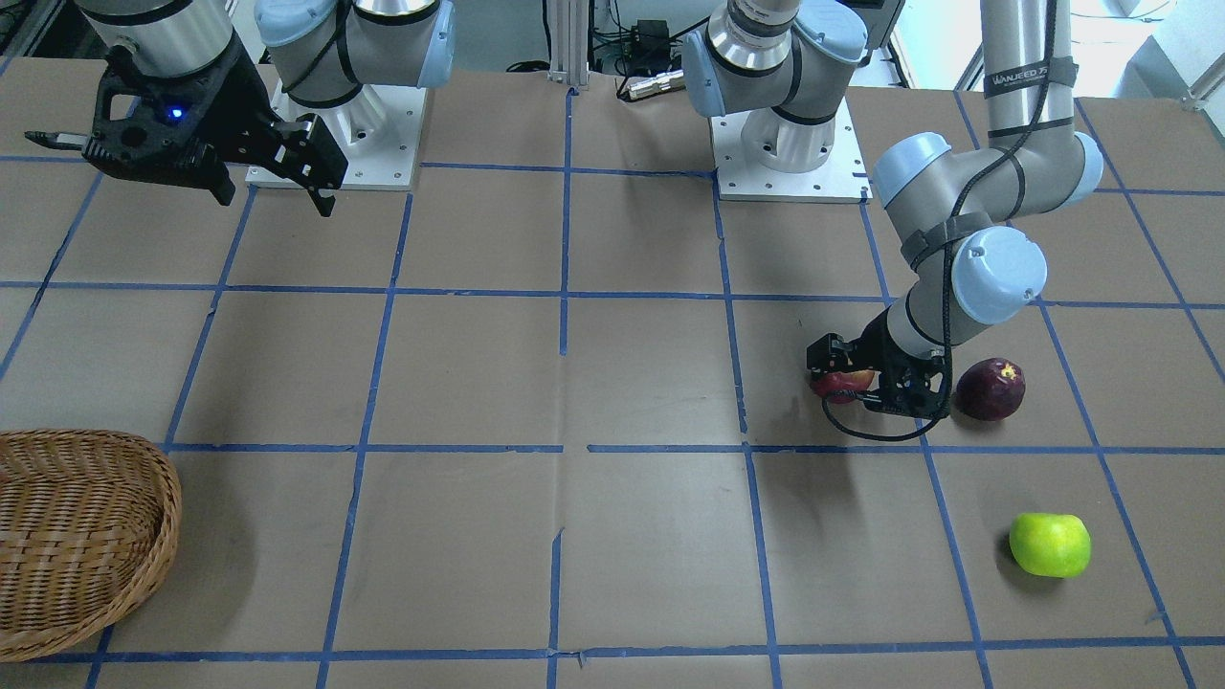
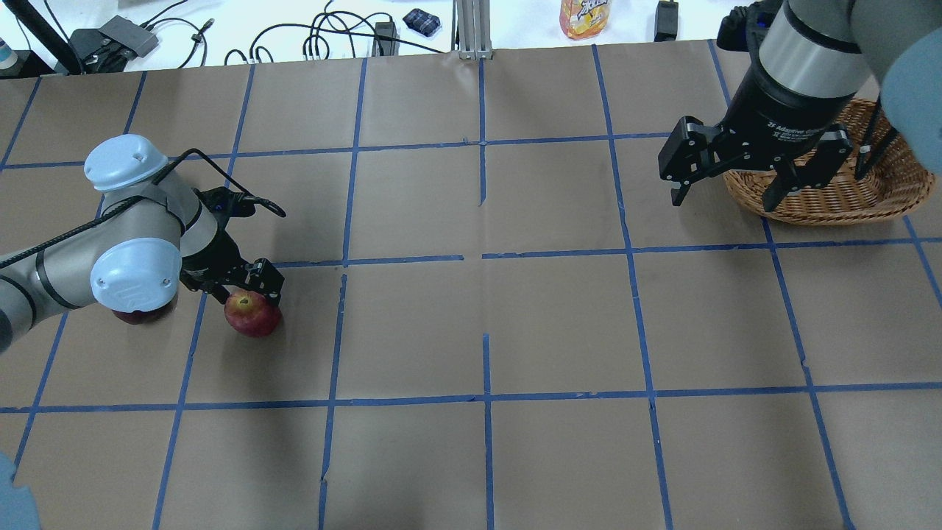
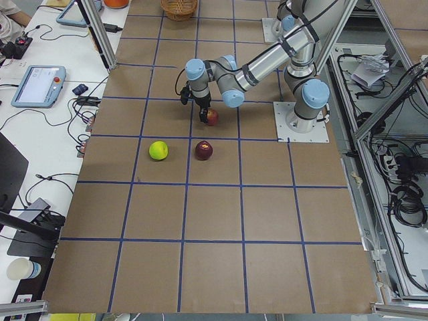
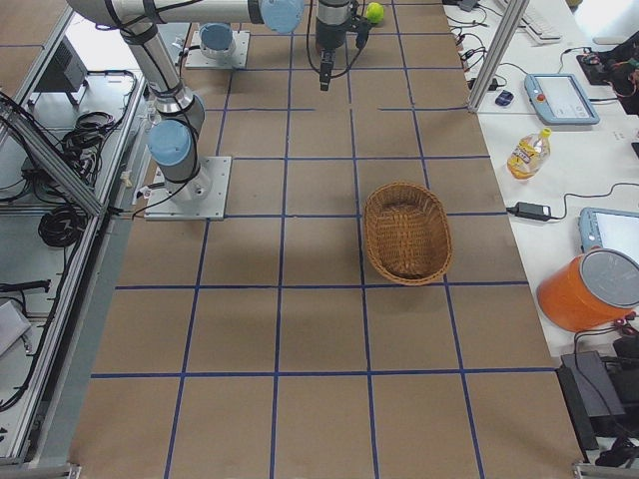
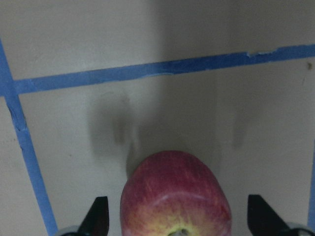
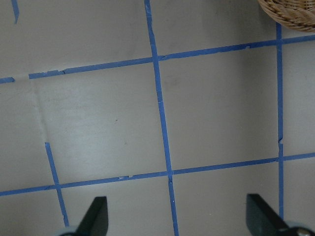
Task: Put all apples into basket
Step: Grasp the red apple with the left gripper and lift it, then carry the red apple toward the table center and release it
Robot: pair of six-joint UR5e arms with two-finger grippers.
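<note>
The red apple [image 1: 844, 383] sits on the table between the spread fingers of my left gripper [image 1: 866, 383]. In the left wrist view the apple [image 5: 174, 196] lies between both fingers [image 5: 98, 216] with gaps on each side, so the gripper is open around it. The dark purple apple [image 1: 991, 388] rests just beside the left arm, and the green apple [image 1: 1050, 544] lies further out. My right gripper [image 2: 725, 199] is open and empty, raised beside the wicker basket [image 2: 831, 202]. The overhead view does not show the green apple.
The brown paper table has a blue tape grid [image 2: 482, 254]. The arm bases [image 1: 790, 158] stand at the robot's side. A bottle [image 2: 585, 16] and cables lie beyond the far edge. The basket [image 1: 77, 536] is far from the apples, across the table.
</note>
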